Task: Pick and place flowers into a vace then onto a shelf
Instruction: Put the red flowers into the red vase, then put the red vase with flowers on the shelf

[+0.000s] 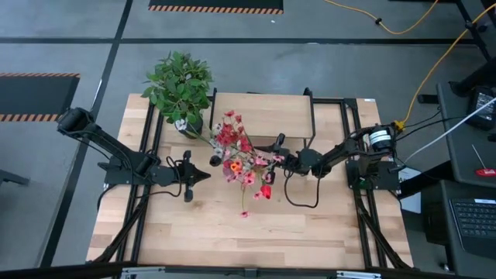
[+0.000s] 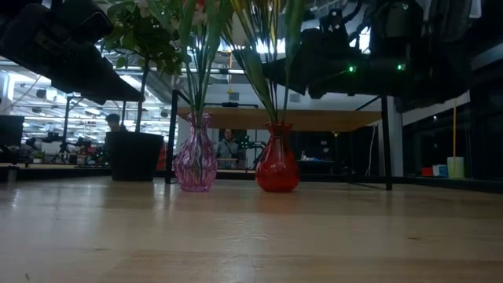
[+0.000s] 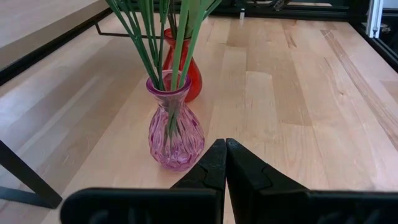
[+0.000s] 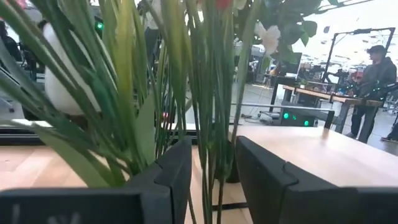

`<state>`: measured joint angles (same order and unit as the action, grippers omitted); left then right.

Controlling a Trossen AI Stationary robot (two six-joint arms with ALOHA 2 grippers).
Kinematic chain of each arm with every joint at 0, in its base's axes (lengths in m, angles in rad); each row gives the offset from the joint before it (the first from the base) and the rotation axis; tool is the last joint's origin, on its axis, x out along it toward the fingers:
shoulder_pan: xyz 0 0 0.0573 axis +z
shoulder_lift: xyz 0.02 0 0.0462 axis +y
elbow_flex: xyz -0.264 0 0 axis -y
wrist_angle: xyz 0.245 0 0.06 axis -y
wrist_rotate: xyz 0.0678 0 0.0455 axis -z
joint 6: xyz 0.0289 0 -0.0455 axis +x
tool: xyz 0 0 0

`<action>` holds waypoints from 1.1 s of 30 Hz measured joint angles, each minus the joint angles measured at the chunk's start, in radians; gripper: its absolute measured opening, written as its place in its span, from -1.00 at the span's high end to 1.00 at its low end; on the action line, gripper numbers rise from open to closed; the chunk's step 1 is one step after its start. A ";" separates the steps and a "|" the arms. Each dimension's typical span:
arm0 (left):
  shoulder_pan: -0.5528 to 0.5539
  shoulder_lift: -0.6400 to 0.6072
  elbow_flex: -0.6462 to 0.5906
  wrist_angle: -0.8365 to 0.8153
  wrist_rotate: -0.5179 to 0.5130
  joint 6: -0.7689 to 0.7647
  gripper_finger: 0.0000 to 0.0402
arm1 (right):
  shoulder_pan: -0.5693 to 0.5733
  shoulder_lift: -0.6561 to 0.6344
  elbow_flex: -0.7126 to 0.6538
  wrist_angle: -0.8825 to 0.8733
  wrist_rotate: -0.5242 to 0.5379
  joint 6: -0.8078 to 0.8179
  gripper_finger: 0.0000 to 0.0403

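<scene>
Between the parted fingers of the right gripper [image 4: 211,180] stand the flowers [image 4: 186,81] stems. Left gripper [image 3: 225,163], fingers closed, faces the pink vase [image 3: 176,127].

Flowers [image 2: 196,47] in two vases [image 2: 196,163]

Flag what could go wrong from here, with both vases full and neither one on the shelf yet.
1. The right gripper is open with green stems between its fingers; pulling back could drag them and tip the red vase.
2. The pink vase and the red vase stand close together, blooms mingling, so lifting one may disturb the other.
3. The shut left gripper sits close to the pink vase and could nudge it.
</scene>
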<state>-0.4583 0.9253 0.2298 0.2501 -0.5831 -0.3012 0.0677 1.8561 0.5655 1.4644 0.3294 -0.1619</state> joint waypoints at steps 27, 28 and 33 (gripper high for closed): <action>0.000 0.000 0.000 0.000 0.000 0.000 0.97 | 0.001 -0.401 -0.001 -0.634 0.155 0.000 0.36; 0.000 0.000 0.000 0.000 0.000 0.000 0.97 | 0.001 -0.423 -0.001 -0.657 0.155 -0.001 0.36; 0.000 0.000 0.000 0.033 0.000 0.002 0.97 | 0.022 -0.541 -0.001 -0.798 0.155 0.000 0.36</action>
<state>-0.4583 0.9253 0.2298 0.2833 -0.5827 -0.2988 0.0897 1.3154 0.5644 0.6669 0.4847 -0.1616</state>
